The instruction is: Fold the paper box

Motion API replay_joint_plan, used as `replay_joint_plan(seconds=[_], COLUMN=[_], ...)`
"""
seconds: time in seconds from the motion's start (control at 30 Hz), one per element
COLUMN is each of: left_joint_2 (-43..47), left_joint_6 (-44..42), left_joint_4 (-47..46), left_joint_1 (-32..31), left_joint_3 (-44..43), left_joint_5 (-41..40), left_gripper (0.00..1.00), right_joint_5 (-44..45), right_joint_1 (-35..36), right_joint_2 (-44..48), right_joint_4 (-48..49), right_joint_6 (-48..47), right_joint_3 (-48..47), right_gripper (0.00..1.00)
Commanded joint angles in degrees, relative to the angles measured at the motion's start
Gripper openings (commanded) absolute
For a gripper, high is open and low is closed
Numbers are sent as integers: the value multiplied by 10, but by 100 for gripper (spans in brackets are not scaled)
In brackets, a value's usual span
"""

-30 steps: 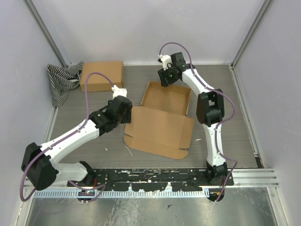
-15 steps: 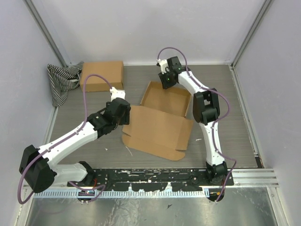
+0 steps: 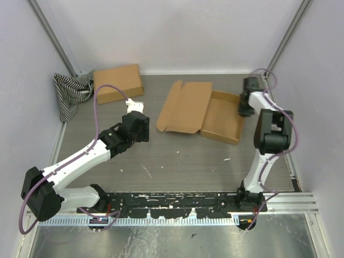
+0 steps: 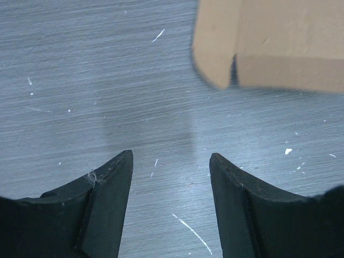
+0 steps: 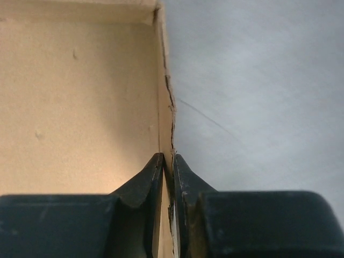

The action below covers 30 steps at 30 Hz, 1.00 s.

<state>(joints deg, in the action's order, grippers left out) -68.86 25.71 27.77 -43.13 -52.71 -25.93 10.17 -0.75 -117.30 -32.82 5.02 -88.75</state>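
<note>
The paper box (image 3: pixel 188 107), toward one o'clock on the table (image 3: pixel 177 156), has tray walls up but its lid lies flat, unclosed; right gripper (image 5: pixel 167 158) pinches its three-o'clock wall, left gripper (image 4: pixel 171 157) spread, empty.

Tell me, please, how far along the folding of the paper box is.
Done: the paper box has tray walls standing. In hand: the right gripper pinches one tray wall; the left gripper hangs open, empty, near the lid. Left: the lid lies open, unclosed.

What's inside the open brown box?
Only bare cardboard: the paper box looks empty, apart from one finger of the right gripper pinching its wall. Beneath its flat lid is hidden.
</note>
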Motion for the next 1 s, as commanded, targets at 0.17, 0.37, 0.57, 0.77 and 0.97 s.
replay_joint_plan(seconds=[0.17, 0.37, 0.57, 0.77, 0.97], left_joint_2=[-14, -12, 5, 50, 77], left_joint_6=[3, 42, 72, 79, 83], left_joint_4=[-38, -23, -12, -8, 12], left_joint_1=[2, 2, 3, 2, 3], left_joint_3=[-4, 0, 7, 22, 32], left_joint_5=[55, 49, 50, 39, 27], left_gripper=[65, 65, 65, 66, 65], right_joint_5=[-148, -221, -290, -139, -116], right_joint_1=[-6, 93, 214, 218, 217], right_joint_2=[211, 388, 542, 562, 332], right_joint_4=[12, 17, 20, -67, -39], right_joint_6=[110, 197, 282, 197, 69], right_joint_3=[246, 346, 391, 257, 94], right_gripper=[22, 35, 41, 64, 60])
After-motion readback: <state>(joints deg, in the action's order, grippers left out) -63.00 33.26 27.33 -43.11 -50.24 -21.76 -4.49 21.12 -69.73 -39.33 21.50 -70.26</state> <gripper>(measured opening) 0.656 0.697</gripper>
